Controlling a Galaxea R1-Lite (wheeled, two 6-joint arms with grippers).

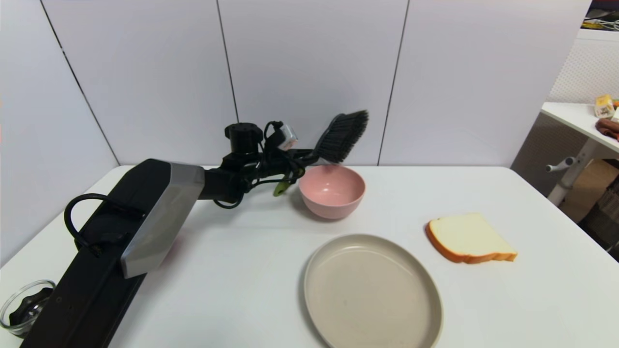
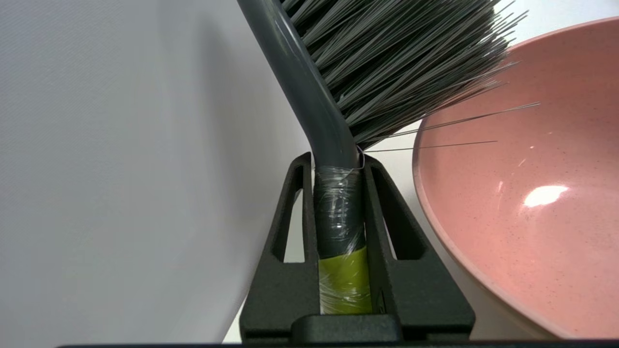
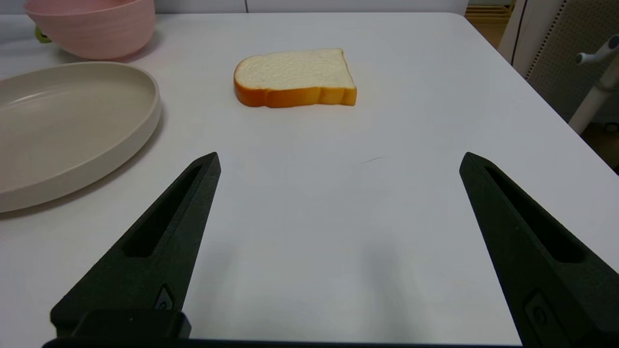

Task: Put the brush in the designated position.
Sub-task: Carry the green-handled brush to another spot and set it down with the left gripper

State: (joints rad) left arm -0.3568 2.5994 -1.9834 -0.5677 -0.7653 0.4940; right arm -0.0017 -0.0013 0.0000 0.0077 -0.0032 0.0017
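The brush (image 1: pixel 338 137) is held above the pink bowl's (image 1: pixel 331 191) far-left rim, bristles raised. The left gripper (image 2: pixel 339 169) fingers pinch its neck. The right gripper (image 3: pixel 338 162) is low over bare desk (image 1: pixel 242 270), fingers spread.

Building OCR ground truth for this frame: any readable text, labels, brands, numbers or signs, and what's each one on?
None readable.
Yellow package on the side table at far right: a dark printed patch, too small to read.
White tag on the left gripper wrist: no legible marking.
Brush, pink bowl, beige plate, bread slice, open right gripper: no print visible.
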